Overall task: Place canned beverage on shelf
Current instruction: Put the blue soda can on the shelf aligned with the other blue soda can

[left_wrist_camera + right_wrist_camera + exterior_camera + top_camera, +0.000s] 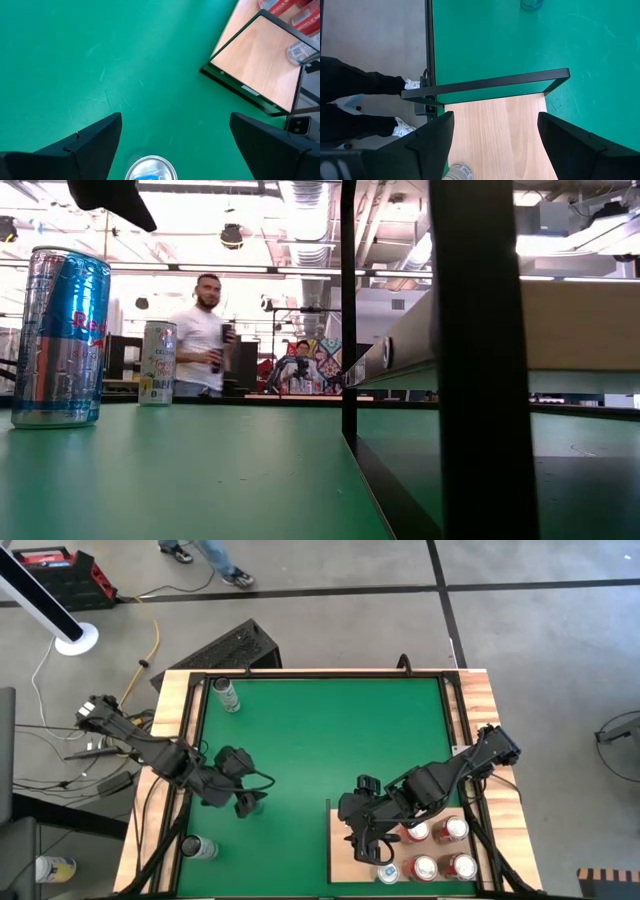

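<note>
Green surface (320,740) fills most of the top view, with the pale wood shelf (345,858) at its near right corner inside a thin black frame (485,85). Shelf already carries several cans (438,848), red-topped ones plus one silvery one at the front edge. Left arm sits over the left side of the surface, its claw (246,800) hanging right above a blue and silver can (151,169) standing upright on the green, well apart from the shelf. Claw fingers are spread wide either side of the can top and touch nothing, so nothing is held yet. Right claw (372,840) hovers over the shelf's bare wood, fingers also wide apart, empty. Two more cans stand on the left of the surface, one at the far corner (228,695), one at the near corner (199,848). The target can looks like thin aluminium: light if empty, smooth and slippery, easy to dent or tip, being tall and narrow. Best hold is probably mid-body across the round wall, squeezing gently.
</note>
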